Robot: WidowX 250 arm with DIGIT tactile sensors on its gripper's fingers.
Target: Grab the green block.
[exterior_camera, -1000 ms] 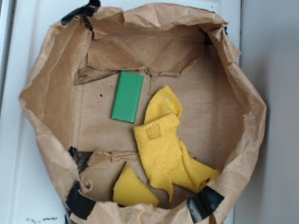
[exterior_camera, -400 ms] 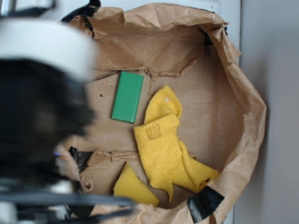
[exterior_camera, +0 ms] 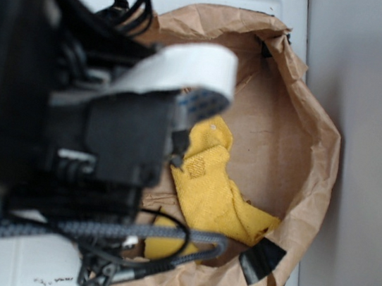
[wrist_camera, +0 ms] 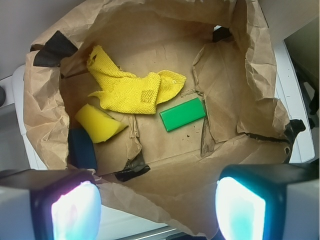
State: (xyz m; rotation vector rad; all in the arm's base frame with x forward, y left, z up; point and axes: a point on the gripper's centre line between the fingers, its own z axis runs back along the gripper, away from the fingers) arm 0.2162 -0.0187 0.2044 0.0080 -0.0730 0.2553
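In the wrist view the green block (wrist_camera: 183, 114) lies flat on the brown paper floor of the bag, right of centre and slightly tilted. My gripper (wrist_camera: 157, 207) hangs high above the bag's near rim, open, with nothing between its two glowing pads (wrist_camera: 76, 212). The block is well ahead of the fingertips. In the exterior view my arm (exterior_camera: 73, 119) covers the left half of the bag and hides the green block.
In the wrist view a yellow cloth (wrist_camera: 132, 90) (exterior_camera: 209, 188) lies crumpled just left of the block. A yellow wedge sponge (wrist_camera: 99, 123) sits at the lower left. The crumpled paper bag wall (wrist_camera: 260, 65) (exterior_camera: 310, 153) rings everything, patched with black tape (wrist_camera: 52, 47). It rests on a white surface (exterior_camera: 39, 264).
My arm has swung in from the left and now covers the bag's left half, hiding the green block in the exterior view. Objects in the bag have not moved.
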